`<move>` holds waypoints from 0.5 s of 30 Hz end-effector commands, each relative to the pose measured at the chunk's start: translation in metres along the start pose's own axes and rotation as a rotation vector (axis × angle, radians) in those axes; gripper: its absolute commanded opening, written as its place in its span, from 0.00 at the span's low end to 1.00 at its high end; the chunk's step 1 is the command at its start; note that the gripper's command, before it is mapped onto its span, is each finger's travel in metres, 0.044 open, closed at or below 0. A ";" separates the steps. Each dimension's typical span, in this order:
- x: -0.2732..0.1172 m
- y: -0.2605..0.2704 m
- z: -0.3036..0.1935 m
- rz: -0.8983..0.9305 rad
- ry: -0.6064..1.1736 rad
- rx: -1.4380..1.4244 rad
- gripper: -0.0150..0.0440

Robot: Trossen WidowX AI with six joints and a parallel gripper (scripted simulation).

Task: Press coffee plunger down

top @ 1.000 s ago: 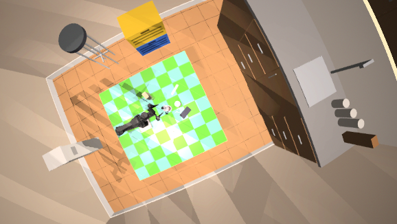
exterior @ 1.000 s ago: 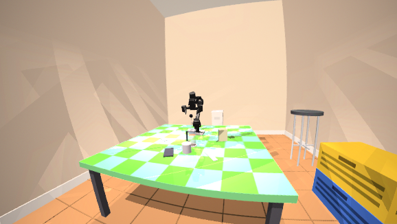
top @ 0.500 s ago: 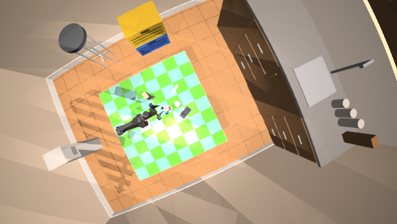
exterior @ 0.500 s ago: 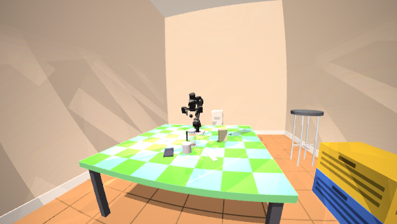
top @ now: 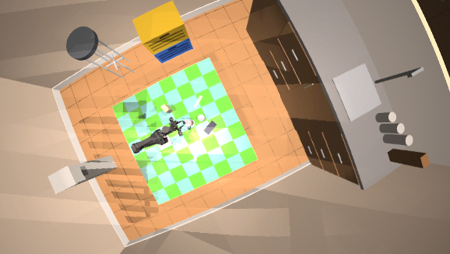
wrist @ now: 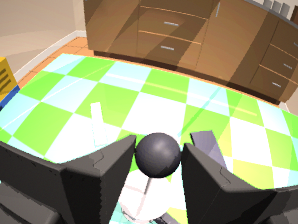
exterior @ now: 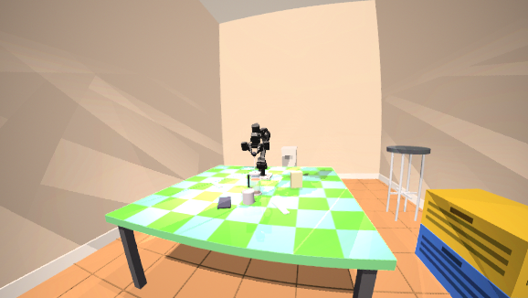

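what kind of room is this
Most likely a kitchen: a long run of brown drawer cabinets under a grey counter, tiled orange floor, and a checkered table where the gripper is closed on the coffee plunger knob.

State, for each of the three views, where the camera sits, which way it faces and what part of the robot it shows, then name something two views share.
Top: high overhead, looking down on the checkered table; the whole arm shows.
Exterior: in the room beside the table, facing the far wall; the arm stands at the far end.
Wrist: on the arm behind the hand, facing down and forward toward the cabinets; both fingers show, shut on the plunger knob.
Shared: top and exterior both show the stool and yellow-blue crate.
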State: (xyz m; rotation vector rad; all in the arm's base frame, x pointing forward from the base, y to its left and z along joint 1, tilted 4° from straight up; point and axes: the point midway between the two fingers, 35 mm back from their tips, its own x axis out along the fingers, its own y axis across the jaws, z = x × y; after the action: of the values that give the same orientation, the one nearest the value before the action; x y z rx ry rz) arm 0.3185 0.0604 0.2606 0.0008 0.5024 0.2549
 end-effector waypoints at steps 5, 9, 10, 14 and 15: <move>0.005 0.000 -0.005 0.000 0.004 0.004 0.47; 0.009 0.000 -0.010 0.000 0.003 0.004 0.47; 0.010 0.000 -0.011 0.000 0.003 0.004 0.47; 0.014 0.000 -0.017 0.000 0.003 0.004 0.47; 0.015 0.000 -0.018 0.000 0.003 0.004 0.47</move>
State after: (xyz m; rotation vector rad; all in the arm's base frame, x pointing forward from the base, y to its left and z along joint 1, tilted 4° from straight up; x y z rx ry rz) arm 0.3231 0.0619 0.2559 0.0033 0.4687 0.2565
